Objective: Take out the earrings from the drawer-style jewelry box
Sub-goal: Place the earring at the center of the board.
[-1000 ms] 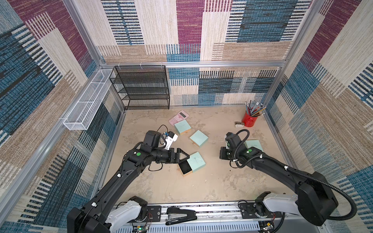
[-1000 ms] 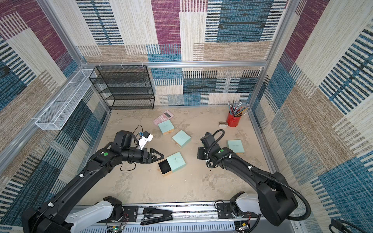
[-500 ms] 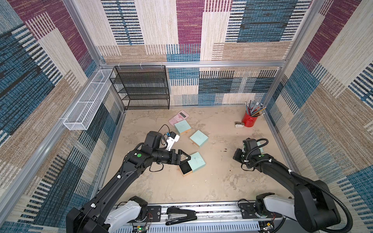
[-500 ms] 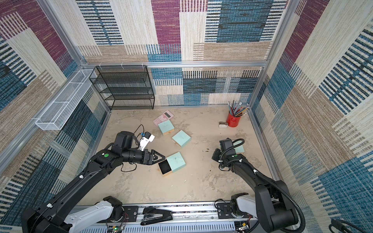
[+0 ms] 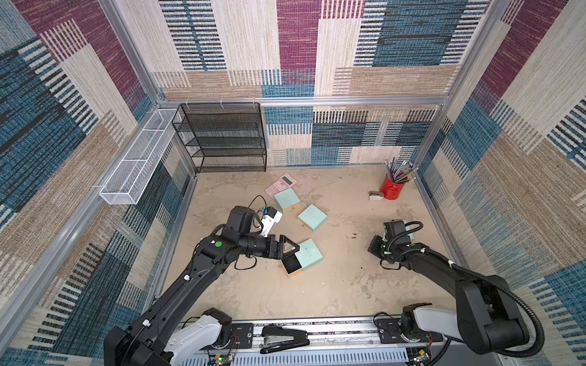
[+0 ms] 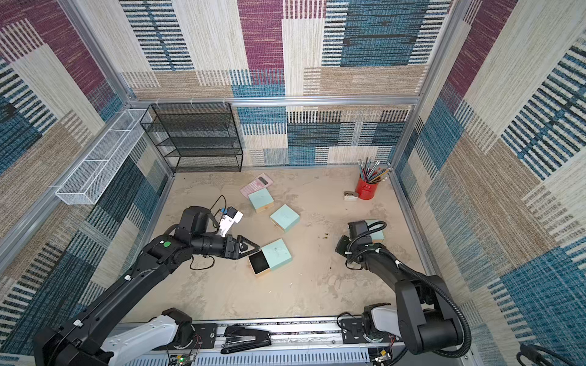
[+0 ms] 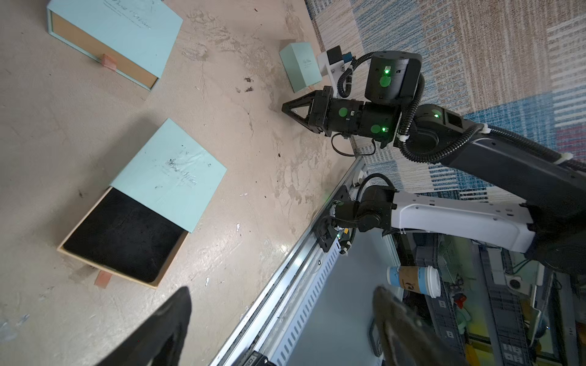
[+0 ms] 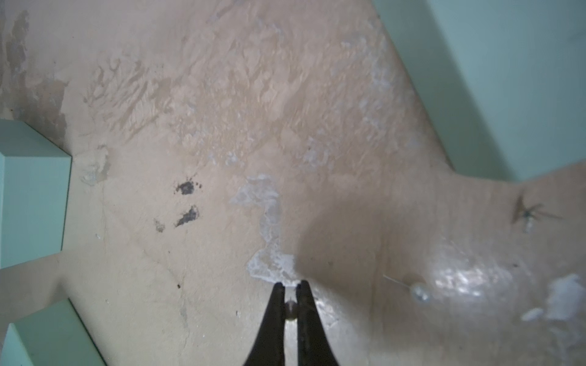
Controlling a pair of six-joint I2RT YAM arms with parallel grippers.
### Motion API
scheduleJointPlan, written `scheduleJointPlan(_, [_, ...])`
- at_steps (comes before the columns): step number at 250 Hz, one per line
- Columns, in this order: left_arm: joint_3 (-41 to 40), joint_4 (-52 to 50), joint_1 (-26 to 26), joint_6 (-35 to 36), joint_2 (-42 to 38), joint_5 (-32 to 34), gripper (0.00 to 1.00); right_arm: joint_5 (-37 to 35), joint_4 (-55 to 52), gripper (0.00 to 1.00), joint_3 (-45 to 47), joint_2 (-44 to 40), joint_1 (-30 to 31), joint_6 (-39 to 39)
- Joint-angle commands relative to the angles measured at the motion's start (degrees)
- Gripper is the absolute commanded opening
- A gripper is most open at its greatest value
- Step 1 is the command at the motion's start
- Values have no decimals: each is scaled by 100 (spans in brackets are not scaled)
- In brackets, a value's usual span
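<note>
The jewelry box [image 5: 309,253] is mint green, and its black-lined drawer [image 5: 292,264] is pulled out toward the left arm. In the left wrist view the drawer [image 7: 123,234] shows only its dark lining. My left gripper [image 5: 295,247] is open, hovering just beside the drawer's back corner; its fingers [image 7: 171,320] stand wide apart. My right gripper [image 5: 371,249] is low over the floor to the right, shut on one tiny pearl-like earring [image 8: 290,309]. Another earring [image 8: 419,291] lies on the floor close to it.
Two closed mint boxes [image 5: 287,199] [image 5: 312,217] and a pink calculator [image 5: 280,183] lie behind the open box. A fourth mint box [image 5: 410,231] sits under the right wrist. A red pencil cup [image 5: 393,187], black mesh shelf [image 5: 222,139] and front rail stapler [image 5: 283,339] border the floor.
The right arm has swung away from the floor's middle toward the right side, still shut. The left gripper edged slightly closer to the open drawer.
</note>
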State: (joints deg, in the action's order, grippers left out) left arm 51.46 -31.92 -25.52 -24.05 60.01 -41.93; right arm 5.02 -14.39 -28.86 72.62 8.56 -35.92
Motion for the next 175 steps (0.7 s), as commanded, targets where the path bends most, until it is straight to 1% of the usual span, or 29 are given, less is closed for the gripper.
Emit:
scheduleJointPlan(1, [-20,85,43,112,-7,3,90,82,166,8,30,-24,-21,-31])
scheduleJointPlan(175, [-53,119,205,54,37,-60,89,-141,-90,10,201,-171,-174,-185])
